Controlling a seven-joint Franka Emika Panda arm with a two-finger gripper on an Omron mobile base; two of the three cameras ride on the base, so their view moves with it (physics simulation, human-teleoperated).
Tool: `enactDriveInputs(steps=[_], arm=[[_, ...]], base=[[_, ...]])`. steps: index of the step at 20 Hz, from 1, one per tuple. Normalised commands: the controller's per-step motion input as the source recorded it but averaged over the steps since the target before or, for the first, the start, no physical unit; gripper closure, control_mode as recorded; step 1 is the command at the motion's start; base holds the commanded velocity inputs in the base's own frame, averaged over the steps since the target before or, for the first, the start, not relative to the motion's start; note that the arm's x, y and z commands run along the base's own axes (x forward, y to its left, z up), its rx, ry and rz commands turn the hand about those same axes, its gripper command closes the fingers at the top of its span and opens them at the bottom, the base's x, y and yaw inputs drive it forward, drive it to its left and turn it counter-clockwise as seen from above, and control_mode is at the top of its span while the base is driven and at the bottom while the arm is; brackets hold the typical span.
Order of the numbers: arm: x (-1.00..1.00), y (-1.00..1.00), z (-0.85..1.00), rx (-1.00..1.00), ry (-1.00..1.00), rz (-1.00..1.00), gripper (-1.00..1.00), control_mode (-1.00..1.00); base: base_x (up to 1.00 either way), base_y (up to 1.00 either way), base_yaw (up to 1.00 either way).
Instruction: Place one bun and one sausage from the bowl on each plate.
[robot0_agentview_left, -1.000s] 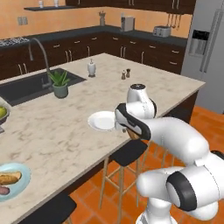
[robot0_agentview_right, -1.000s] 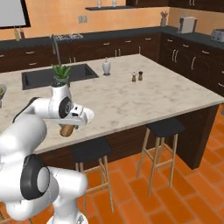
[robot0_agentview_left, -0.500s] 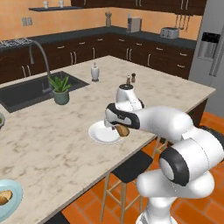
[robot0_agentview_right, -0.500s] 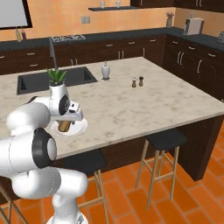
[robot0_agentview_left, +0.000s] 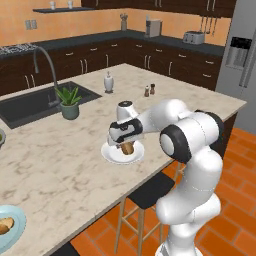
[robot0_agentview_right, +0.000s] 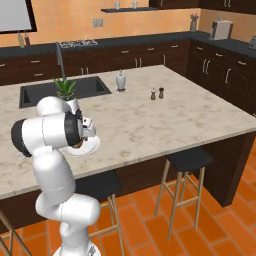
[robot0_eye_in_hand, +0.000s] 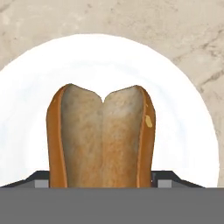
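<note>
1. Far to the left of the pincer, at the counter's near corner, the pale blue plate (robot0_agentview_left: 11, 227) carries a bun and a darker piece beside it; compared with the earlier frames, both base views have swung with the driving base, so this plate now sits cut off at the picture's lower left edge
2. The pincer (robot0_agentview_left: 127, 146) is clenched on the bun (robot0_agentview_left: 127, 148), which lies flat lengthwise between the jaws; in the hand view the bun (robot0_eye_in_hand: 101, 135) extends from between the finger tips (robot0_eye_in_hand: 40, 178), its split top facing the camera
3. Directly under the pincer lies the white plate (robot0_agentview_left: 111, 155) on the marble counter (robot0_agentview_left: 60, 170); in the earlier frames the pincer hung above the plate's nearer edge, now it is centred over the plate and lower, the bun's underside just above or touching it, which one I cannot tell
4. Behind and left of the pincer stands a potted plant (robot0_agentview_left: 69, 102) beside the sink (robot0_agentview_left: 30, 102); behind and right stand a white bottle (robot0_agentview_left: 108, 82) and two small shakers (robot0_agentview_left: 149, 90)
</note>
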Motion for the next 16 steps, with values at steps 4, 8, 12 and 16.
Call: enactDriveInputs(steps=[4,8,12,16], arm=[[0.22,-0.01,-0.21,-0.03,0.0,0.0,-1.0,-1.0],[0.0,0.0,0.02,0.0,0.0,0.0,-1.0,-1.0],[-0.15,-0.07,0.19,0.03,-0.01,0.0,-1.0,-1.0],[-1.0,-0.72,0.46,0.07,-0.07,0.0,-1.0,-1.0]], base=[[0.0,0.0,0.0],[0.0,0.0,0.0],[0.0,0.0,0.0],[0.0,0.0,0.0]])
